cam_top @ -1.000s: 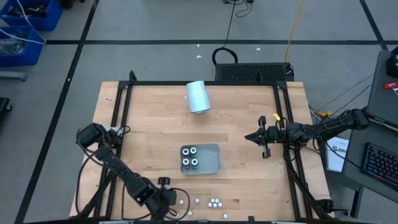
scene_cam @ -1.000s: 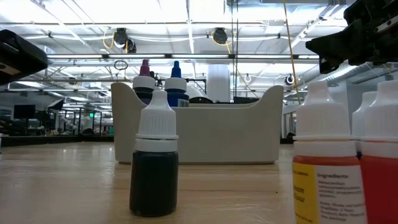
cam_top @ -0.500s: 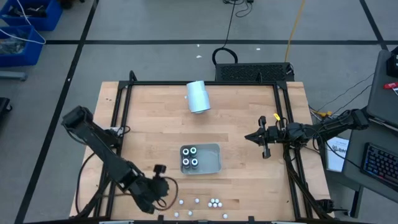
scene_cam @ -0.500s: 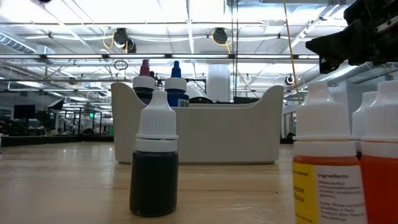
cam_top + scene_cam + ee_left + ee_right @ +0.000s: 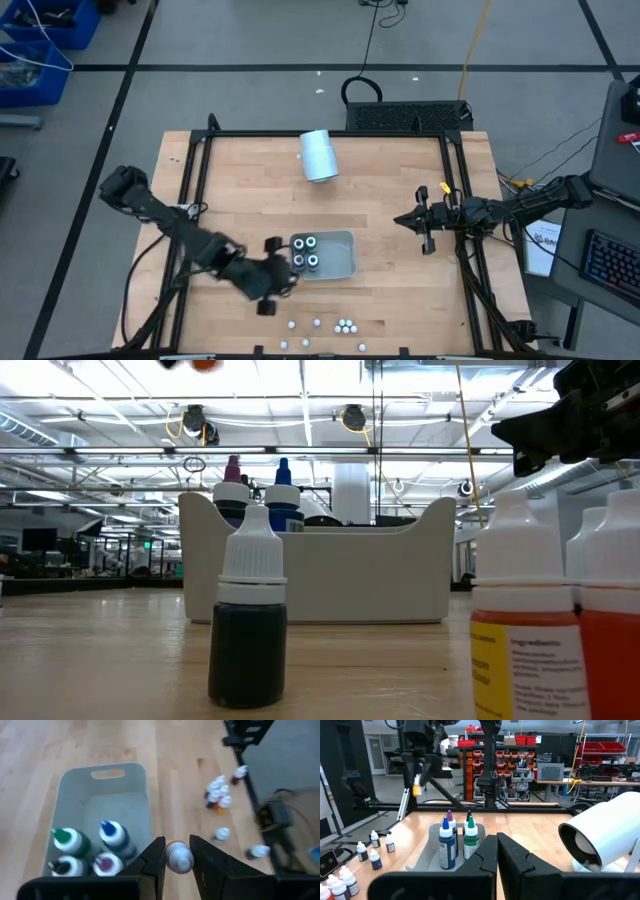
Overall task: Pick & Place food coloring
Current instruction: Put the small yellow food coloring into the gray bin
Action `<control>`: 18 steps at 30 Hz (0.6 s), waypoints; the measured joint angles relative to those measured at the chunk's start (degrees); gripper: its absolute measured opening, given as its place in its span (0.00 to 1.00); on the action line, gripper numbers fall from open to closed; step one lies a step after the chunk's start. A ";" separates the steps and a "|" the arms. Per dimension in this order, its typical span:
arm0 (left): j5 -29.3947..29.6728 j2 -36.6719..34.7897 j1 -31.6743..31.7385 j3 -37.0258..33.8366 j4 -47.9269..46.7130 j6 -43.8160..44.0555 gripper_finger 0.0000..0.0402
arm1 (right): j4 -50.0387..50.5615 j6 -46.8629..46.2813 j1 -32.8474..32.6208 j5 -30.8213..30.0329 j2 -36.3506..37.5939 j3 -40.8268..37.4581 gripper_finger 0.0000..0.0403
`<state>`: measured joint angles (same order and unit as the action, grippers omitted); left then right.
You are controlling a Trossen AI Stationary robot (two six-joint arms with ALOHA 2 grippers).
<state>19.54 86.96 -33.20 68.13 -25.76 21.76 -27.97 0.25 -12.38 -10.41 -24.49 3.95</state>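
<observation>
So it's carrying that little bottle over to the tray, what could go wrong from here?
The left gripper pinches the small bottle only near its white cap, so it might slip out. It hangs beside the grey tray, not over it, so letting go now would likely miss. Four bottles already crowd one end of the tray; lowering there could knock them over.

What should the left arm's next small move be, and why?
Probably shift the left gripper a little further over the grey tray. It holds a white-capped bottle just outside the tray's wall, beside the four bottles already standing inside, so releasing now would likely miss.
</observation>
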 joint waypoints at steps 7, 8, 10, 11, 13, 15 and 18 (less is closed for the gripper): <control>-9.37 12.05 8.21 14.83 -4.92 -9.65 0.18 | -0.06 0.46 0.02 0.00 -0.20 0.00 0.00; -9.91 14.13 9.17 17.94 -7.12 -11.09 0.18 | -0.05 0.44 0.00 0.00 -0.20 0.00 0.00; -10.27 18.45 10.90 24.32 -11.61 -13.85 0.20 | -0.07 0.59 0.01 0.00 -0.20 0.00 0.00; -10.43 20.62 11.78 27.09 -13.48 -14.85 0.21 | -0.07 0.64 0.01 0.00 -0.22 0.00 0.00; -10.56 24.76 13.35 31.78 -17.37 -16.02 0.21 | 0.05 0.82 0.02 0.00 -0.33 0.00 0.00; -10.52 28.45 14.79 35.13 -19.48 -16.80 0.20 | 0.16 1.09 0.02 0.00 -0.35 0.02 0.00; -10.42 32.30 16.32 37.68 -21.77 -18.40 0.18 | 0.33 1.22 0.02 0.00 -0.35 0.00 0.00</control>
<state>9.12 119.26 -16.88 105.81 -47.52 3.36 -27.64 1.47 -12.36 -10.41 -24.84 3.95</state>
